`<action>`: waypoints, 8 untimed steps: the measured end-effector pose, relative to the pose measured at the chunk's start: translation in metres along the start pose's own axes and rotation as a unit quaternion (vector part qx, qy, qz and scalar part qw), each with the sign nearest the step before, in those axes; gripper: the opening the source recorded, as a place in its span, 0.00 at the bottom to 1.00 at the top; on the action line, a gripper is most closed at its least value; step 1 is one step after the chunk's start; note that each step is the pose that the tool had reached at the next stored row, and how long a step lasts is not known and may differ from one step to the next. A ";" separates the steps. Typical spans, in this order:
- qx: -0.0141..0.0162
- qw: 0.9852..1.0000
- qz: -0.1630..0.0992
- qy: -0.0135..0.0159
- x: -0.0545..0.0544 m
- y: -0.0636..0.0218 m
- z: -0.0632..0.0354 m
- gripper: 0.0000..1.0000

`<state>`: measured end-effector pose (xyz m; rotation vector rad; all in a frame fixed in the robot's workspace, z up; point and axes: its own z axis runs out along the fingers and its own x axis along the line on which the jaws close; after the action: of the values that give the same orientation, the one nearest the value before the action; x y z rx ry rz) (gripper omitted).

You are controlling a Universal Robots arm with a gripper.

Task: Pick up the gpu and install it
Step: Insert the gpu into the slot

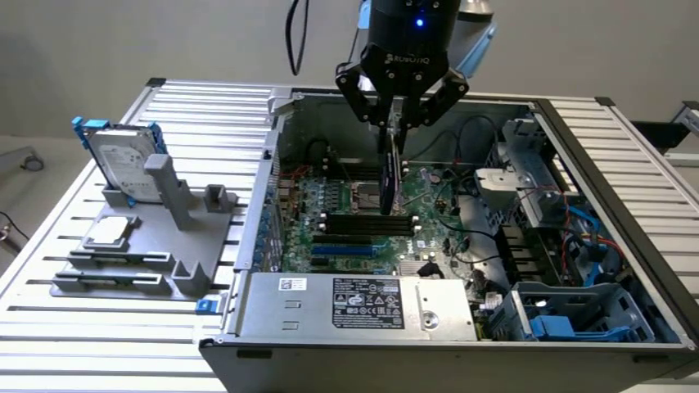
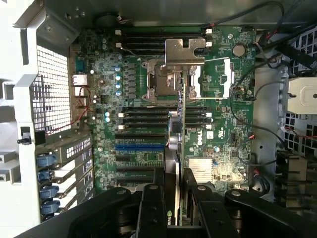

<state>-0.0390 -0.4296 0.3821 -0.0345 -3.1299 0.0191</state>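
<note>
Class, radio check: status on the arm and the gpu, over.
Arm's fingers shut on the gpu. Card on edge, low over the motherboard inside the open case. Memory slots close beneath.

A plain pale grey wall [image 1: 164, 41] ran across the exterior view from ten to two o'clock. Below it, a silver ribbed aluminium table [image 1: 65, 344] spread from eight round to four o'clock. At nine o'clock a strip of light grey floor [image 1: 22, 196] showed beside the table. The light was soft and even.
</note>
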 end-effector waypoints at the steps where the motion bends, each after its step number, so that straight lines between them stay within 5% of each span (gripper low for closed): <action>1: 0.000 1.000 0.000 0.000 0.000 0.0000 0.0000 0.26; 8: 0.000 1.000 0.000 -0.001 0.000 0.0000 0.0002 0.26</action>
<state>-0.0390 -0.4296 0.3819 -0.0334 -3.1326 0.0195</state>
